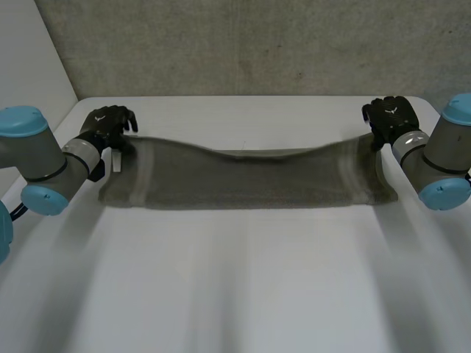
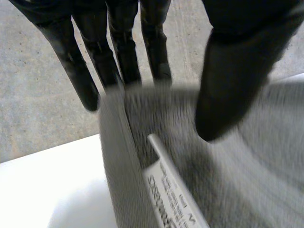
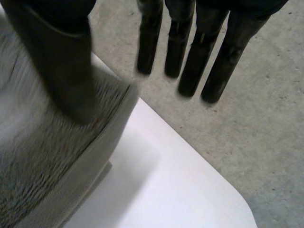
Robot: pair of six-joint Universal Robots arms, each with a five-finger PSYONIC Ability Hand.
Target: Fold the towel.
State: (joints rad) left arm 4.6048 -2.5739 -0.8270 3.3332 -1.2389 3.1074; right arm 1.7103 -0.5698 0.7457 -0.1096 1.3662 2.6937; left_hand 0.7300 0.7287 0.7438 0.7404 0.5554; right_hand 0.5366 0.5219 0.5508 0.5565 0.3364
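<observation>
Left hand [image 2: 118, 52]: straight fingers behind a corner of the towel [image 1: 250, 180], thumb on its front face, cloth pinched between them. White label [image 2: 171, 194] just beside the thumb tip.
Right hand [image 3: 190, 57]: fingers straight, spread, clear of the cloth. Thumb rests on the opposite corner.
Towel spans from hand to hand over the table [image 1: 243, 294].

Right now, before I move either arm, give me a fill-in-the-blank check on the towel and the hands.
1. The towel's far edge sags in the ___.
2. The left hand is at the towel's far ___ corner.
3. The right hand is at the towel's far ___ corner.
4. The table is ___ in colour.
Missing words: middle; left; right; white.
</observation>
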